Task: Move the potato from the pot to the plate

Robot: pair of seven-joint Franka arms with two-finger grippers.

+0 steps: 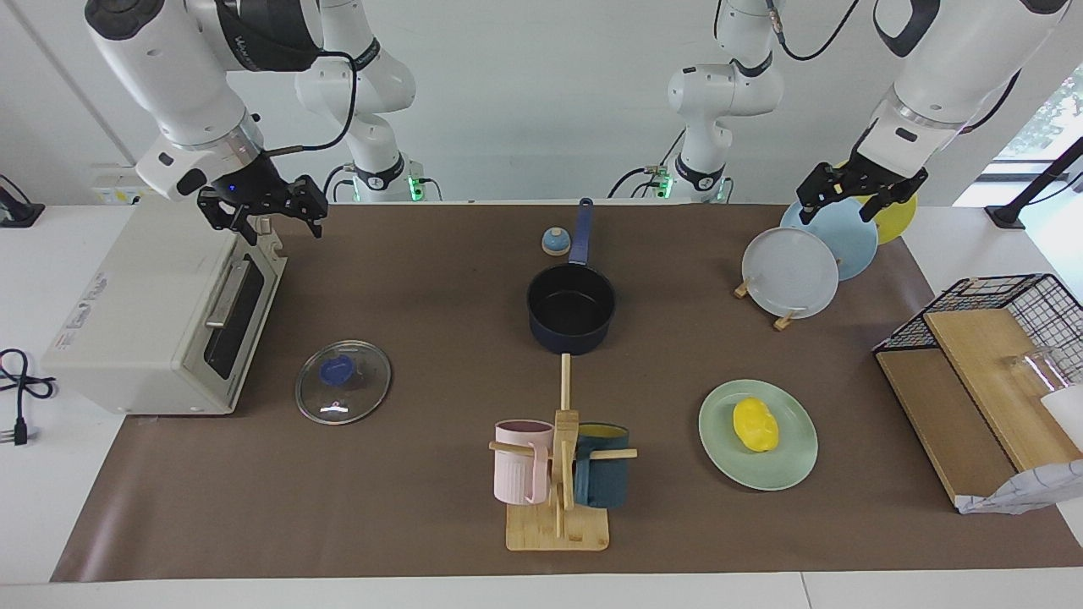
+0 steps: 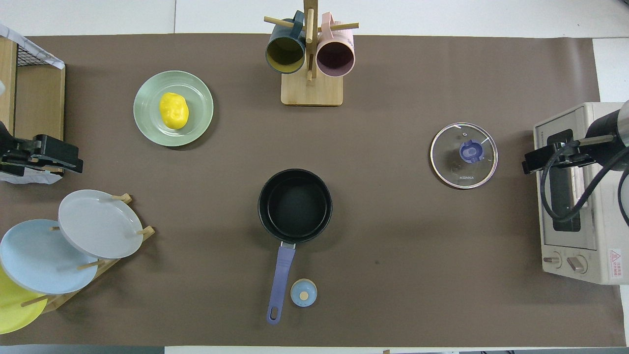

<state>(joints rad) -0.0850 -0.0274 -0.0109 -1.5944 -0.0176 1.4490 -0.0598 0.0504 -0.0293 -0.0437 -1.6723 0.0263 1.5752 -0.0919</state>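
1. The small, bright yellow, lumpy oval potato (image 1: pixel 755 425), smooth and slightly glossy, lies on the pale mint-green round plate (image 1: pixel 787 469) with a raised rim, at the lower right of the facing view and the upper left of the overhead view.
2. The dark navy-blue saucepan, the pot (image 1: pixel 571 310), stands empty at the centre of both views, its black inside bare and its long straight blue handle (image 1: pixel 581 231) pointing toward the robots.
3. A round clear glass lid with a blue knob (image 1: pixel 343 392) lies flat on the brown paper-like table cover (image 1: pixel 406 507), at the left of centre in the facing view.
4. A wooden mug stand (image 1: pixel 559 474) carries a ribbed pink mug (image 1: pixel 519 461) and a dark teal mug (image 1: pixel 602 478) at the bottom centre of the facing view.
5. The left gripper (image 1: pixel 856 193), black and released with its fingers apart, hangs empty at the upper right of the facing view over the upright grey-white, light blue and yellow plates in the wooden rack (image 1: pixel 795 272), well apart from the potato.
6. The right gripper (image 1: pixel 264 211), also released and empty, hovers at the upper left of the facing view over the boxy cream toaster oven (image 1: pixel 135 321), well apart from the pot and the plate.
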